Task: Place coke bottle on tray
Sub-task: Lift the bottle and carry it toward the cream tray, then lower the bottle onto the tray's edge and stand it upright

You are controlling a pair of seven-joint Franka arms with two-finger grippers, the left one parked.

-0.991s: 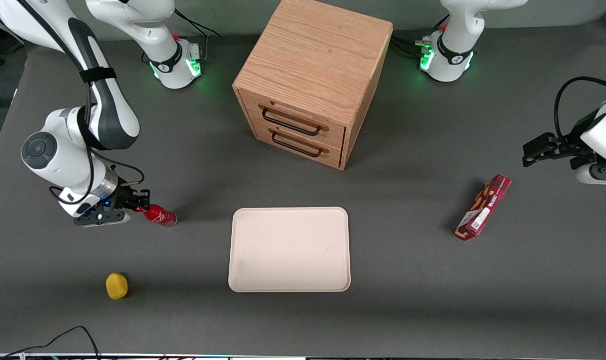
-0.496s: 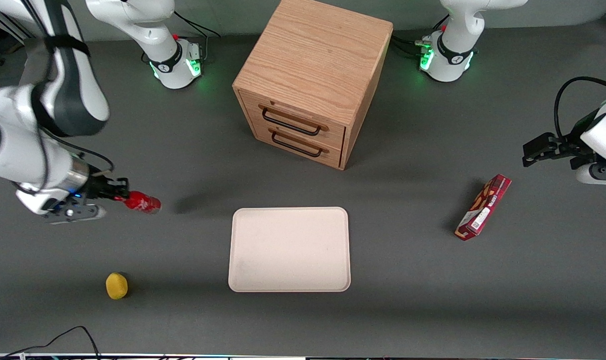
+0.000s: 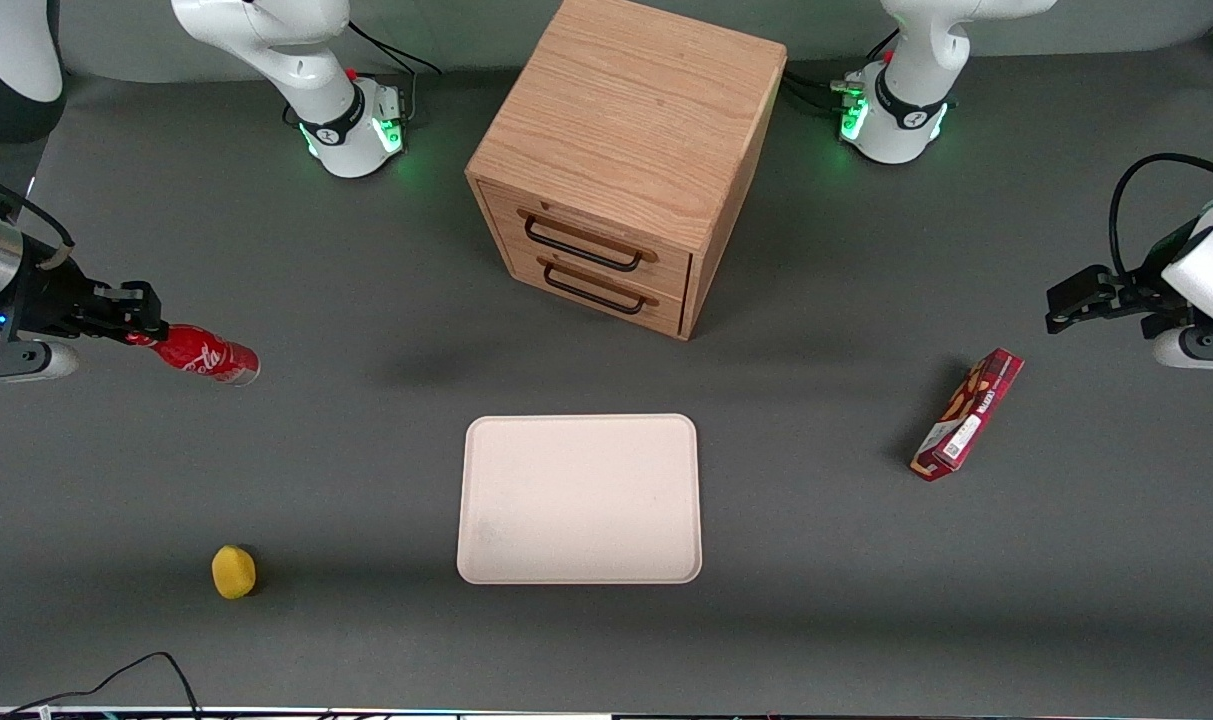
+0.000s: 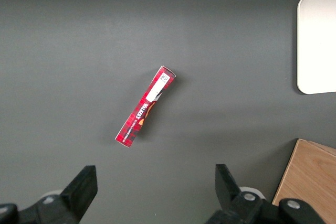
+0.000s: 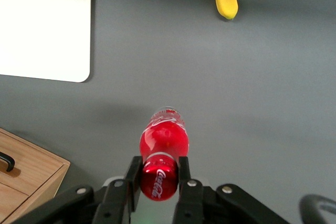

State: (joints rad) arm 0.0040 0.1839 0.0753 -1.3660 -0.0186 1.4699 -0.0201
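The coke bottle (image 3: 206,357) is gripped at its cap end by the gripper (image 3: 138,322), whose fingers are closed on the neck, and it is held in the air at the working arm's end of the table, well apart from the tray (image 3: 579,498). The carrying step seems in hand. Next, the bottle must be brought over the tray and lowered before release.

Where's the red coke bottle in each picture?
Front view: the coke bottle is held in the air by its cap in the gripper, toward the working arm's end of the table, apart from the tray.
Right wrist view: the bottle hangs between the gripper's fingers.
Left wrist view: not in it.
Shared landmark: the tray shows in all three views.
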